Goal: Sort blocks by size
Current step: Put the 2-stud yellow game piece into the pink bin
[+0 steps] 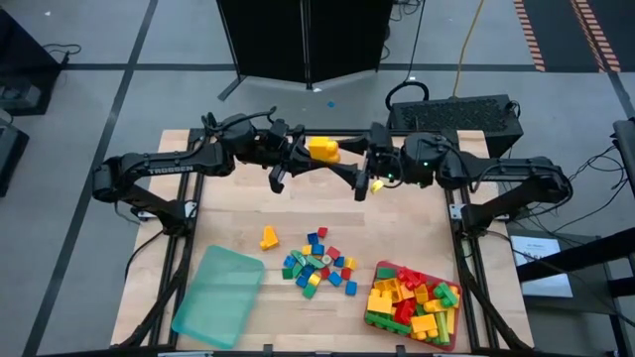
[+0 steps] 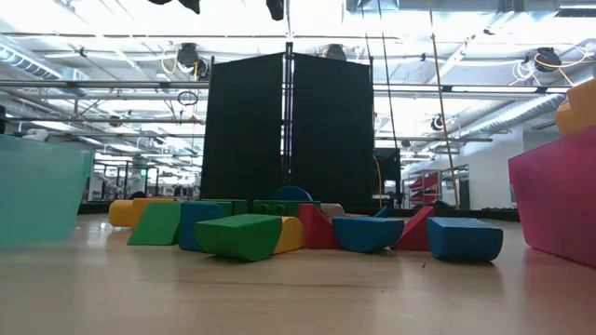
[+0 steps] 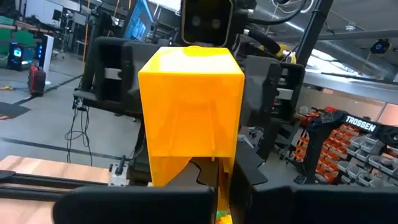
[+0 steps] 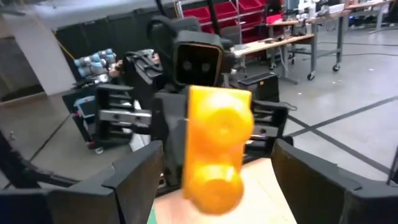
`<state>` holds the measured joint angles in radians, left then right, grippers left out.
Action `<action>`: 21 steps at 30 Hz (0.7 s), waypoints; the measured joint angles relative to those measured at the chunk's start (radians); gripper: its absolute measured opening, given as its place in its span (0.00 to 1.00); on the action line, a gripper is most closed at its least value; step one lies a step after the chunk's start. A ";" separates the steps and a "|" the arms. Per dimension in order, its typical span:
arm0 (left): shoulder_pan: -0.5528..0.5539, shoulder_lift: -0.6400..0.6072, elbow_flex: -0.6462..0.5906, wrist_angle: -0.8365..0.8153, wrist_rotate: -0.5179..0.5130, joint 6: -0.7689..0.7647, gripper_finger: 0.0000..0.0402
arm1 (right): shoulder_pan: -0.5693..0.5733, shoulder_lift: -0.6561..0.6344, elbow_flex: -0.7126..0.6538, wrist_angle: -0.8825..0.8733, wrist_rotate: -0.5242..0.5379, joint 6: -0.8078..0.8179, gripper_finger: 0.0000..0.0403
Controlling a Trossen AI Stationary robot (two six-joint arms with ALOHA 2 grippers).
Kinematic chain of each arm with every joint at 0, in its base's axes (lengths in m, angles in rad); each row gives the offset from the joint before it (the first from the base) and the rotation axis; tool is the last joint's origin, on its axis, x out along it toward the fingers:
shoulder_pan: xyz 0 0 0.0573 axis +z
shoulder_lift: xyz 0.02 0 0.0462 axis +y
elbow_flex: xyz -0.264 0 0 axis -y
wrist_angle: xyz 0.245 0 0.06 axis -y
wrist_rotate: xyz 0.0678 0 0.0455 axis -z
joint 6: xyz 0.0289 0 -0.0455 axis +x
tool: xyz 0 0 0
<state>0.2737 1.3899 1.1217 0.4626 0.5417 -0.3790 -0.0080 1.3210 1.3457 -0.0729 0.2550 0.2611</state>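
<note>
Handover in hand: yellow block (image 1: 323,150) hangs above the surface's far edge, clamped in the left gripper (image 1: 303,152). Right gripper (image 1: 359,165) faces it, fingers wide; next it must close around the block before left releases.

This is a robotics lab or workshop hall. Exposed pipes and ducts (image 2: 521,88) run under a high ceiling with strip lights, and a black partition screen (image 2: 289,130) stands behind the wooden table (image 1: 238,213). Racks of red and blue parts bins (image 3: 351,146) line the grey concrete floor (image 1: 129,40), with workbenches (image 4: 311,43) beyond.
</note>
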 joint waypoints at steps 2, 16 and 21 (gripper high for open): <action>0.000 0.000 0.000 -0.002 0.000 0.000 0.02 | -0.010 0.004 0.000 -0.004 0.000 0.000 0.72; -0.001 0.000 -0.001 -0.004 -0.008 0.017 0.02 | -0.092 0.024 0.002 0.109 -0.105 -0.034 0.72; -0.002 0.000 -0.001 -0.007 -0.011 0.022 0.02 | -0.091 0.052 0.002 0.123 -0.124 -0.036 0.72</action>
<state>0.2715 1.3899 1.1206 0.4557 0.5309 -0.3571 -0.0994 1.3731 1.3472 0.0505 0.1315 0.2250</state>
